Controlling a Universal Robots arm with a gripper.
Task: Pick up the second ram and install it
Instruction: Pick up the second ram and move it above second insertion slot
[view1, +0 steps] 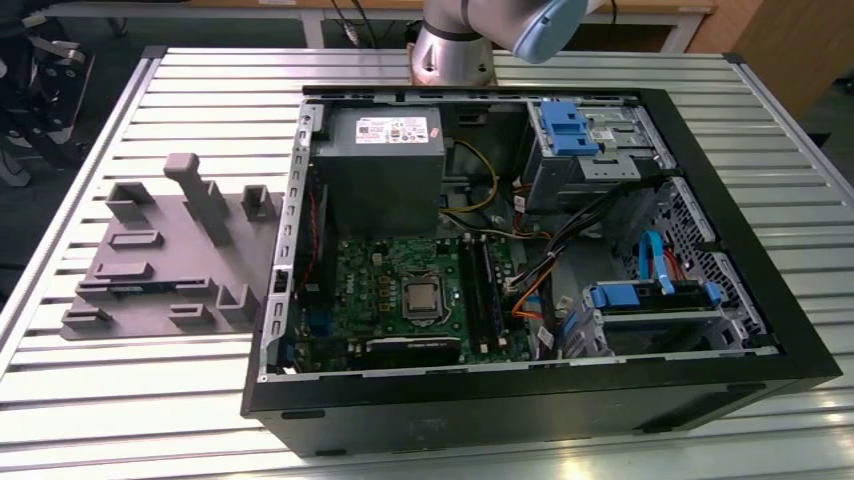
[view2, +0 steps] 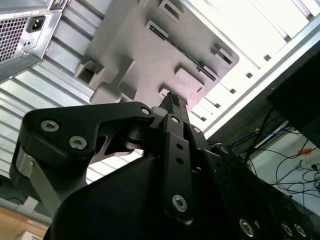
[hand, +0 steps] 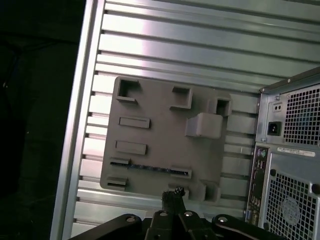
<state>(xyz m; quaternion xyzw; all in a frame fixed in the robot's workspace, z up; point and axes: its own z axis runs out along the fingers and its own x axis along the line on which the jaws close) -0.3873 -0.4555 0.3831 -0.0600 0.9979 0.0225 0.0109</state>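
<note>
First wrist view shows the gripper (hand: 175, 194), jaws closed and empty, above the grey holder tray (hand: 160, 135) on the desk (hand: 175, 45), where the second ram (hand: 150, 168) lies in a slot.

Second ram (hand: 150, 168) in the holder tray (hand: 160, 135) (on the table (hand: 175, 50)) beside the computer case (view1: 534, 400)
</note>
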